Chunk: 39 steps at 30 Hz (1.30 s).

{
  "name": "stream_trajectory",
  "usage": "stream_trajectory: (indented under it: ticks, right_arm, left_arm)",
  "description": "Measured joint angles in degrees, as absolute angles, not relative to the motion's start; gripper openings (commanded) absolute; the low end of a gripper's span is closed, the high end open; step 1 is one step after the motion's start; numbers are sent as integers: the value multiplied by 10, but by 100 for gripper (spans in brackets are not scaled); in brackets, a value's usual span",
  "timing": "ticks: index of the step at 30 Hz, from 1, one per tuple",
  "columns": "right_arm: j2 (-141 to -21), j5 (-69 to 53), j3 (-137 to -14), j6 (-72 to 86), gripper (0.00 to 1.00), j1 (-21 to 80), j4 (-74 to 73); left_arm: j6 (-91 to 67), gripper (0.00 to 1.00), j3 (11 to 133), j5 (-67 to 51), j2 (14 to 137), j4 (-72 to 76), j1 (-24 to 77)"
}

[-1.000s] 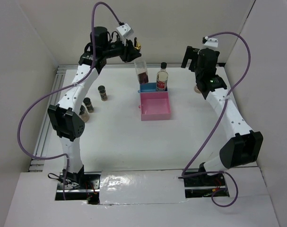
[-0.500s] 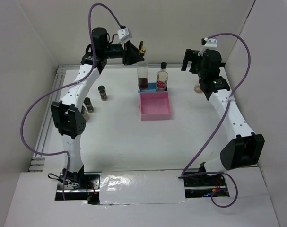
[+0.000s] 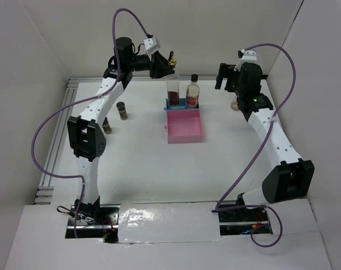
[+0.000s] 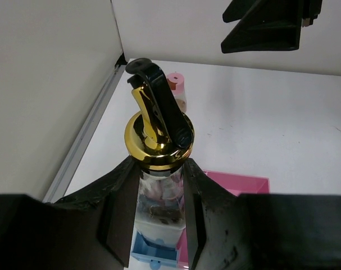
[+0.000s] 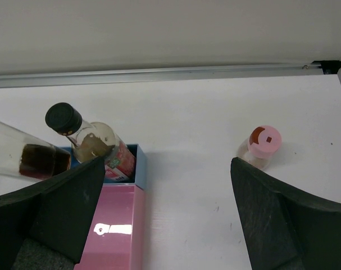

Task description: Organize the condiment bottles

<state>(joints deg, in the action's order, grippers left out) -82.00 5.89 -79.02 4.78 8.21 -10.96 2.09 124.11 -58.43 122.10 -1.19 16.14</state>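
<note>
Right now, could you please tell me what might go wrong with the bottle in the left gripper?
The left gripper grips the pourer bottle only at its neck, so it may swing or slip. It stands close beside the black-capped bottle at the blue tray; a skewed release could knock that bottle.

Legible text, brands, numbers, signs: none recorded in any view.

- Label (image 5: pixel 122 161), red and pale, on the black-capped bottle (image 5: pixel 97 143): print is present but too small and blurred to be read. In the top view it is reduced to a red patch.
- Pourer-topped bottle (image 4: pixel 158 147): coloured patches are seen through the glass in the left wrist view. No letters can be made out.
- Pink-capped jar (image 5: pixel 263 143): a dark red patch with a small pale square is shown on the cap. No character can be read there.
</note>
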Motion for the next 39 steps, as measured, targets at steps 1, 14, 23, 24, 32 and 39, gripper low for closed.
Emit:
stream_trajectory:
  ticks: [1, 14, 23, 24, 32, 39]
  right_arm:
    - [-820, 58, -790, 48, 99, 82, -111]
    - [-813, 60, -786, 46, 99, 76, -114]
    - [-809, 55, -771, 46, 99, 70, -117]
    - [-809, 53, -771, 46, 99, 67, -118]
    - [-809, 42, -768, 49, 99, 50, -118]
    - [-809, 34, -761, 56, 100, 39, -121]
  left_arm:
    - [21, 0, 1241, -585, 1224, -7, 162]
    - [17, 0, 1215, -582, 1251, 29, 165]
    - [28, 0, 1203, -583, 1257, 48, 166]
    - [29, 0, 1202, -582, 1259, 50, 166]
    - [30, 0, 1202, -575, 1284, 59, 166]
    - [30, 0, 1178, -577, 1284, 82, 166]
